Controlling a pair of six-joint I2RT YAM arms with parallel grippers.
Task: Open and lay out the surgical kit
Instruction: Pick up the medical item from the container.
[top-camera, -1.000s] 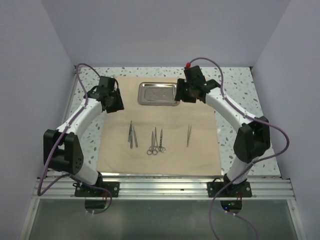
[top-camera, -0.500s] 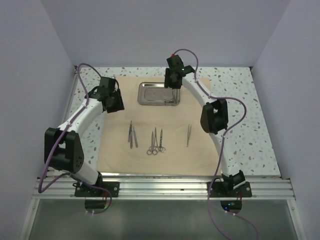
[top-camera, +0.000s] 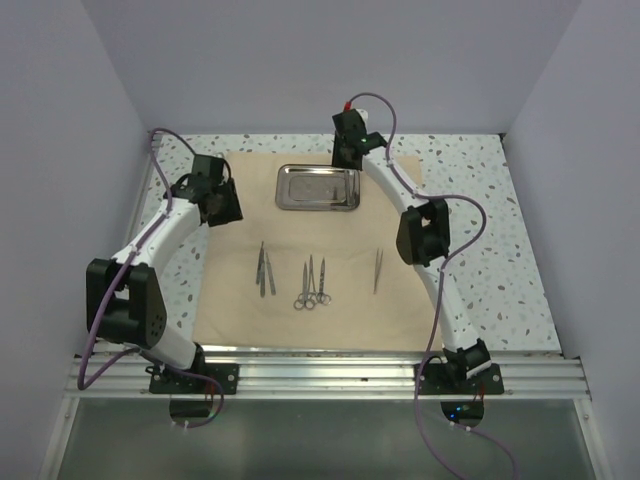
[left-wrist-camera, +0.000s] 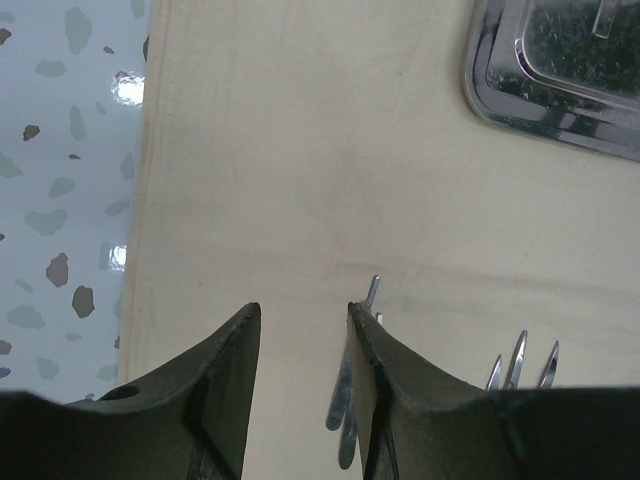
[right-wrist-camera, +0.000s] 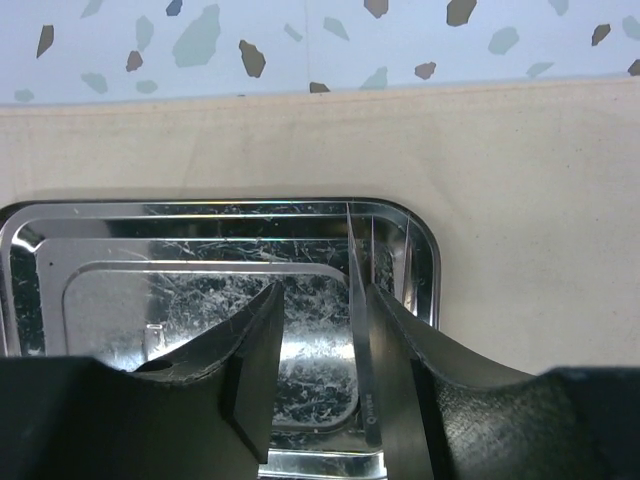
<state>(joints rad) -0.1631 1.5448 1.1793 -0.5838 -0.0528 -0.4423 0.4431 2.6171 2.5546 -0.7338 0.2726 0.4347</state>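
Note:
The beige cloth wrap lies spread flat. The steel tray sits at its far middle. My right gripper hangs open over the tray's far right part. A slim silver tweezers lies along its right finger's inner face, tip toward the tray's far right corner. My left gripper is open and empty above bare cloth. Three slim tools, ring-handled scissors and forceps and another tweezers lie in a row on the cloth.
The speckled tabletop borders the cloth on both sides. In the left wrist view the cloth's left edge, a tray corner and slim tools show. Grey walls stand close around.
My right arm has swung left from beside the tray's right end to reach over the tray. My left gripper has shifted slightly left.

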